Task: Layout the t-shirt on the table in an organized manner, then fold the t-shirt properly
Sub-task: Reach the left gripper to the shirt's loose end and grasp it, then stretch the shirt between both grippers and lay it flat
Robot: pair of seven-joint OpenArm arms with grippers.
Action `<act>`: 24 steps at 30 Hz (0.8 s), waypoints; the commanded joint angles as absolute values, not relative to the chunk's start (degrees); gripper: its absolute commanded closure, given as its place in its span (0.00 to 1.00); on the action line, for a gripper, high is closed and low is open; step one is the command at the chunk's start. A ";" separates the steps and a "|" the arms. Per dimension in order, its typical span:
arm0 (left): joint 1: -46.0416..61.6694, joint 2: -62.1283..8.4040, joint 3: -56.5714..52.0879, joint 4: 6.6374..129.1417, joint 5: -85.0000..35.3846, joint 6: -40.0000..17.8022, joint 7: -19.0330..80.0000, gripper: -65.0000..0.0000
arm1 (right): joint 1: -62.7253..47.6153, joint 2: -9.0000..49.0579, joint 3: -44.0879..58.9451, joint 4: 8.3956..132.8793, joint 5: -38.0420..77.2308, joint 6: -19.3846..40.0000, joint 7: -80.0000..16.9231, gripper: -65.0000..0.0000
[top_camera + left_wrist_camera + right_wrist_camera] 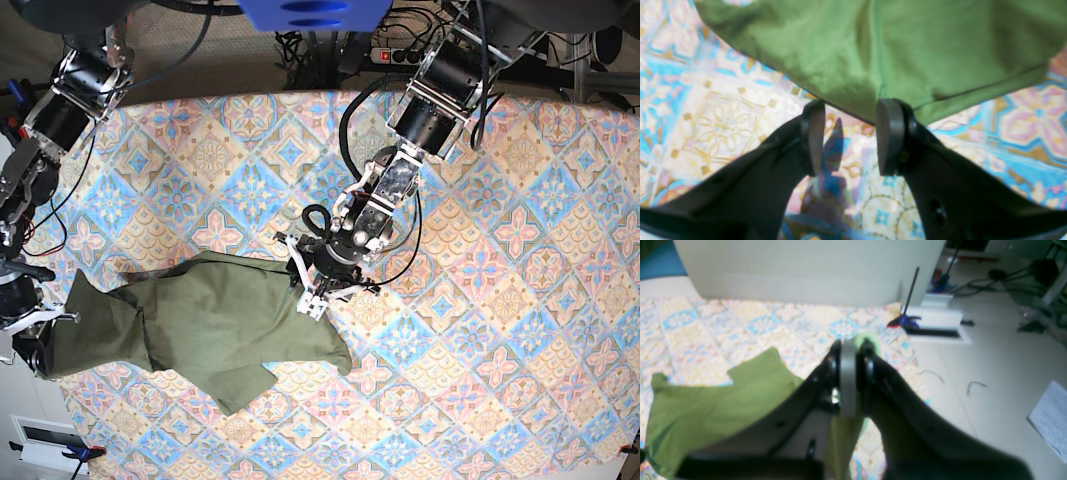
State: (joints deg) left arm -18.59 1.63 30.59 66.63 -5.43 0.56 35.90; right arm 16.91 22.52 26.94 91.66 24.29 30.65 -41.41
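Left gripper jaws apart, nothing between them, shirt hem just ahead on the desk. Right gripper clamped on a shirt corner near the desk edge. Shirt rumpled; layout unfinished, folding not begun.

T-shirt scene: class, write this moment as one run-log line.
t-shirt: crumpled, unfolded on table | left gripper: open, at hem corner | right gripper: shut on t-shirt at table's edge
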 commanded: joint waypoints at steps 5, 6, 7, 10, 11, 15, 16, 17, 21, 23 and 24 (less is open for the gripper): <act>-20.97 2.68 30.55 65.80 -5.85 0.31 34.59 0.70 | 18.33 23.87 27.21 92.79 25.27 30.46 -39.34 0.99; -20.97 2.59 30.37 65.80 -5.85 0.22 34.59 0.83 | 18.33 23.87 27.21 92.79 25.27 30.46 -39.34 0.99; -20.97 2.51 30.11 65.89 -5.93 0.22 34.51 0.99 | 18.33 23.87 27.21 92.79 25.27 30.46 -39.34 0.99; -20.70 -0.13 29.93 70.29 -6.02 0.22 34.68 1.00 | 18.33 23.87 27.21 92.62 25.27 30.46 -39.34 0.99; -20.35 -1.54 29.93 73.27 -6.11 0.22 34.77 1.00 | 18.33 23.87 27.21 92.62 25.27 30.46 -39.34 0.99; -17.36 -9.10 26.24 84.00 -10.59 0.22 35.03 1.00 | 18.33 23.78 27.12 92.79 25.45 30.46 -39.34 0.99; -16.04 -11.12 23.52 86.11 -13.14 0.22 34.86 1.00 | 18.33 23.34 27.12 92.88 26.42 30.46 -39.34 0.99; -14.81 -12.97 20.44 88.40 -16.13 0.22 34.77 1.00 | 18.33 23.25 27.38 92.88 28.44 30.46 -39.34 0.99; -12.79 -21.14 11.82 95.34 -26.59 0.22 35.12 1.00 | 17.10 23.08 28.88 92.79 34.33 30.46 -39.43 0.99; -11.21 -25.71 8.84 98.42 -29.67 0.22 35.12 1.00 | 16.84 22.99 28.88 92.79 34.68 30.46 -41.27 0.99; -10.51 -27.38 7.08 99.74 -30.64 0.22 35.12 1.00 | 16.57 22.90 28.88 92.79 34.77 30.46 -41.63 0.99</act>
State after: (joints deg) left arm -9.91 -27.05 7.31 98.85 -30.79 0.19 36.53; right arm 15.20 21.76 28.56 91.70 33.63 30.59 -43.75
